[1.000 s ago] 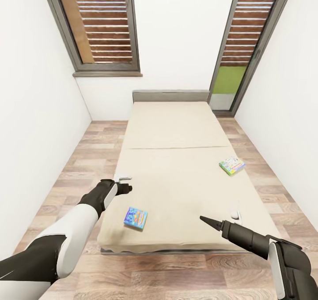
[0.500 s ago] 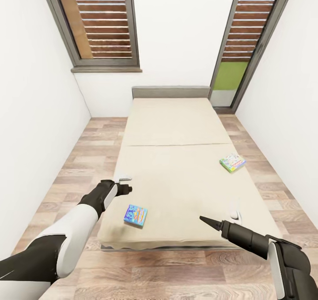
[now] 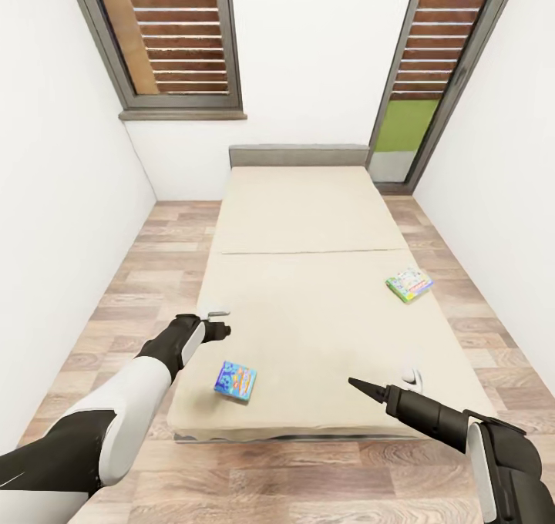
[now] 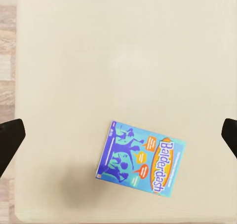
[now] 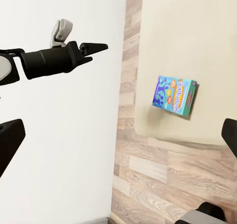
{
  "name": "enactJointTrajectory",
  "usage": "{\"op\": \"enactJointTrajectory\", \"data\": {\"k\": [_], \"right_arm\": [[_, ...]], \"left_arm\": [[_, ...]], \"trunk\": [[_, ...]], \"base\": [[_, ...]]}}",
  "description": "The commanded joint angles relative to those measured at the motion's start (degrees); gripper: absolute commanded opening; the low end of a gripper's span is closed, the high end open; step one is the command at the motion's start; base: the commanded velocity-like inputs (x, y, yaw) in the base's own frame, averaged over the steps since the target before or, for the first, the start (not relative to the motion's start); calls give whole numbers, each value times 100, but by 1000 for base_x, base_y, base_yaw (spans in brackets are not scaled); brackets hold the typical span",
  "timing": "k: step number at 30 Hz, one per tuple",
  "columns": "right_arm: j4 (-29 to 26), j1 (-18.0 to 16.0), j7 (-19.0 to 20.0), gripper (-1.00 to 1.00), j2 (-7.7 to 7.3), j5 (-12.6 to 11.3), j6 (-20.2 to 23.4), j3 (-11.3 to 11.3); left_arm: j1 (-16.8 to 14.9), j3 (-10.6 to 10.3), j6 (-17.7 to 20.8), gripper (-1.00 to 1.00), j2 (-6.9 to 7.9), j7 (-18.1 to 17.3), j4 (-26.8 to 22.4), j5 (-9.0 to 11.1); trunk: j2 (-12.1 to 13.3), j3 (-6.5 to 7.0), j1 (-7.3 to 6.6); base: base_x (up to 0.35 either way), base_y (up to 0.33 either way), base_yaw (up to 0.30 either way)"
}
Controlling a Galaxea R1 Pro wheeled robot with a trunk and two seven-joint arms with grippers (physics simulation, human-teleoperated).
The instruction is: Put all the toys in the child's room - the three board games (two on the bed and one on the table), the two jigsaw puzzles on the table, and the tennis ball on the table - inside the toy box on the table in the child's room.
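Cardboard by the look of it, the flat blue board game box (image 3: 236, 381) should be light, stiff and rather slick; its thin long edges seem the best place to pinch. It lies near the foot of the large beige-mattressed bed (image 3: 308, 223), at its left side, just right of and nearer than the left tool (image 3: 218, 320), which hovers open and empty. Far right on the mattress rests the green-edged board game box (image 3: 409, 284). The right tool (image 3: 358, 385) holds nothing; its opening I cannot tell.
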Motion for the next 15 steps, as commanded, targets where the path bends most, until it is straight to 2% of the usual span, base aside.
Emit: {"op": "enactJointTrajectory", "data": {"k": [1, 9, 15], "right_arm": [[-3, -6, 25, 100, 5, 6, 48, -12], [-3, -6, 24, 100, 5, 6, 45, -12], [-3, -6, 24, 100, 5, 6, 43, -11]], "left_arm": [[-3, 44, 31, 100, -7, 13, -9, -3], [-3, 45, 31, 100, -7, 13, -9, -4], [-3, 45, 31, 100, -7, 11, -9, -4]], "trunk": [[-10, -19, 4], [-10, -94, 4], [-10, -150, 4]], "base": [[59, 0, 0], [28, 0, 0], [181, 0, 0]]}}
